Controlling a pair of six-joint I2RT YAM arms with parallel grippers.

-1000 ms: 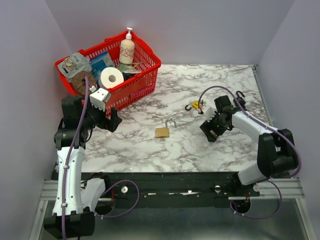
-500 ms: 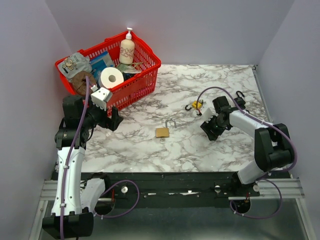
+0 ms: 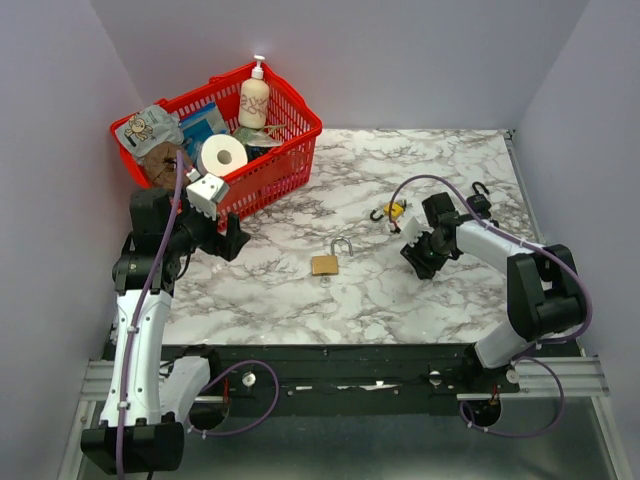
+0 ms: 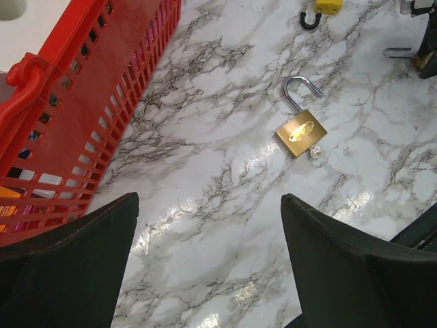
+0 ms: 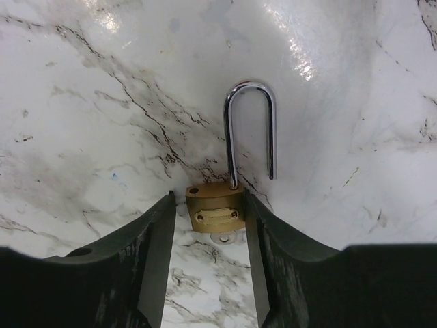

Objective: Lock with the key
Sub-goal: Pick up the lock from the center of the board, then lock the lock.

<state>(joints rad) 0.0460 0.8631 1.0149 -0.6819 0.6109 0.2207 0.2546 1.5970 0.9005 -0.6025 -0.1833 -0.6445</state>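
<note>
Small brass padlock with steel shackle (image 5: 216, 212): lies flat on the white marble-patterned desk (image 3: 400, 310), right of centre, its shackle open and pointing away from the right tool
Right tool (image 5: 209, 197): low over the desk, fingers set close on both sides of that padlock's body; whether they pinch it cannot be told
Left tool (image 4: 208, 205): spread wide with nothing between its fingers, hovering beside the red plastic basket (image 4: 102, 102)
Second brass padlock (image 4: 300, 131): mid-desk, shackle open, apart from both tools
Yellow piece with black hook (image 3: 393, 210): just beyond the right tool
</note>
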